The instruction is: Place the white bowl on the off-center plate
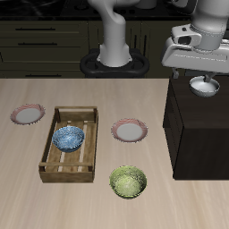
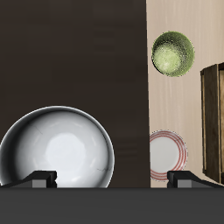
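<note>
The white bowl sits on the dark cabinet standing at one side edge of the bench, near the back, so it's raised above the bench top and well apart from both plates. The hand hangs right above it; in the wrist view the bowl lies off to the left, under the left of the two fingertips, which stand wide apart with nothing gripped. It looks lined up for a rim grasp, not yet down.

Two plates: one mid-bench, just beside the wooden tray, nearest the cabinet; the other toward the far side edge, away from centre. The latter is judged to be the off-center plate, so the carry crosses the whole bench, over the tray.

The blue bowl sits inside the tray, the yellow-green bowl near the front edge. Both are clear of the target, but the tray walls are a snag risk if the carry is low.

Next: descend, close, lift high.
</note>
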